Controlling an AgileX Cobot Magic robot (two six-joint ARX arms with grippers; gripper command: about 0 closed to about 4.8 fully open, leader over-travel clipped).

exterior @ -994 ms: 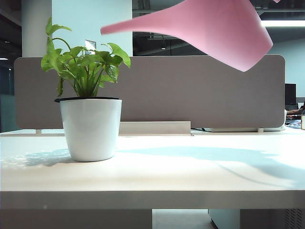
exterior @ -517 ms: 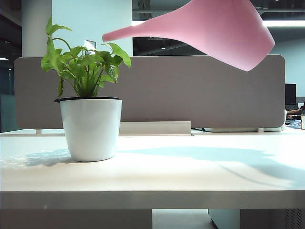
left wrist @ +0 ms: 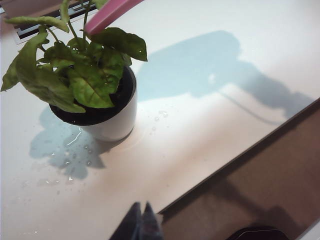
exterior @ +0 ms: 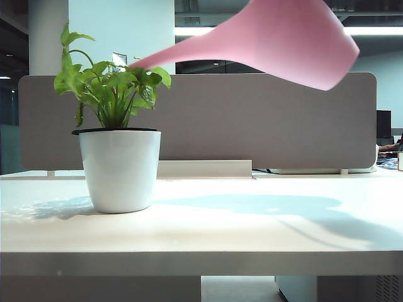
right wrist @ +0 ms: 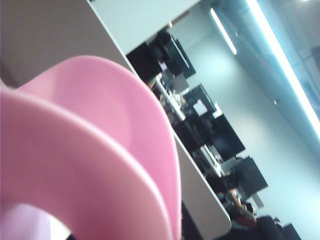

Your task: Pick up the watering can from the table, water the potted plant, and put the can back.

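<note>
Showing droplets on table (left wrist: 210, 145), left jaws (left wrist: 141, 220) closed, right jaws unseen

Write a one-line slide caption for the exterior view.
Pink watering can held tilted in the air, spout tip reaching the leaves of the potted plant on the white table.

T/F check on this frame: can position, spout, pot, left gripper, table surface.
1. The watering can is in the air, tilted spout-down. True.
2. Its spout tip is over the potted plant. True; the tip meets the leaves.
3. The pot lies on its side. False; it stands upright on the table.
4. The left gripper holds the pot. False; it is shut and apart from the pot, near the table's edge.
5. The table around the pot is dry. False; droplets lie beside it.
The right gripper's fingers are not visible.
</note>
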